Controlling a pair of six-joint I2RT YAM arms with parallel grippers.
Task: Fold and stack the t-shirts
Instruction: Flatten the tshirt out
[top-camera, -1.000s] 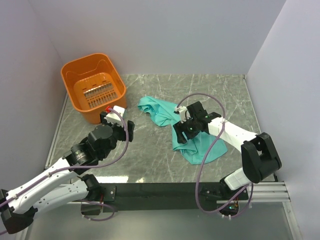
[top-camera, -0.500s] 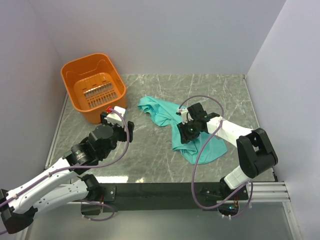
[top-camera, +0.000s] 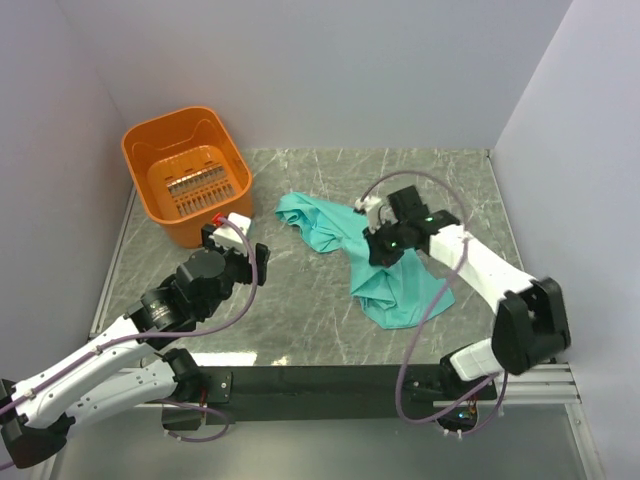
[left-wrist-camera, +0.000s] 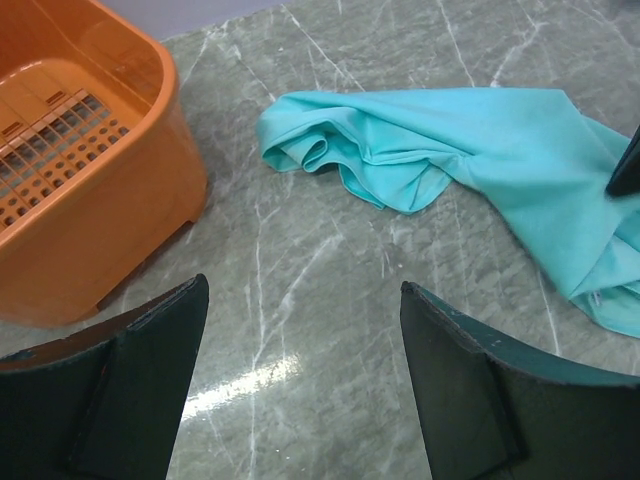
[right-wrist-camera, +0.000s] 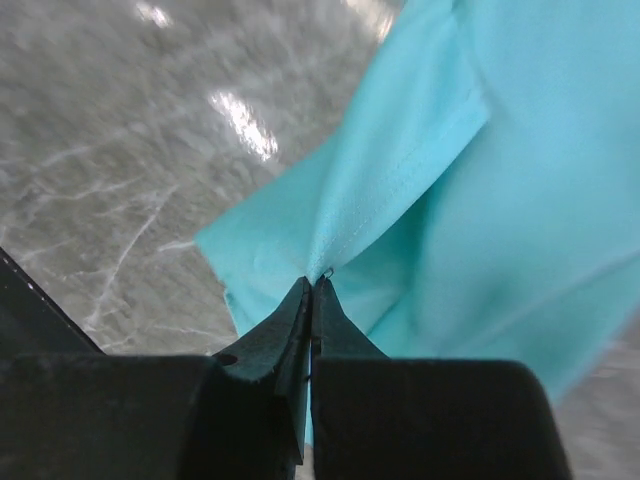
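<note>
A crumpled teal-green t-shirt (top-camera: 400, 292) lies on the marble table, right of centre, with one bunched end reaching toward the basket. My right gripper (top-camera: 380, 250) is over its middle, shut on a stitched hem fold. In the right wrist view the jaws (right-wrist-camera: 313, 286) meet with the t-shirt's cloth (right-wrist-camera: 480, 180) pinched at their tips and hanging away from them. My left gripper (top-camera: 235, 238) hovers open by the basket, nothing between its fingers (left-wrist-camera: 303, 285). From the left wrist, the t-shirt (left-wrist-camera: 470, 140) lies ahead and to the right.
An orange plastic basket (top-camera: 141, 140) stands at the back left, showing nothing inside; its wall (left-wrist-camera: 110, 220) is close to my left finger. Grey walls enclose the table on three sides. The black rail with the arm bases runs along the near edge.
My right gripper has closed on the t-shirt's hem and moved up and to the right, drawing the cloth with it. The left arm has stayed still.
</note>
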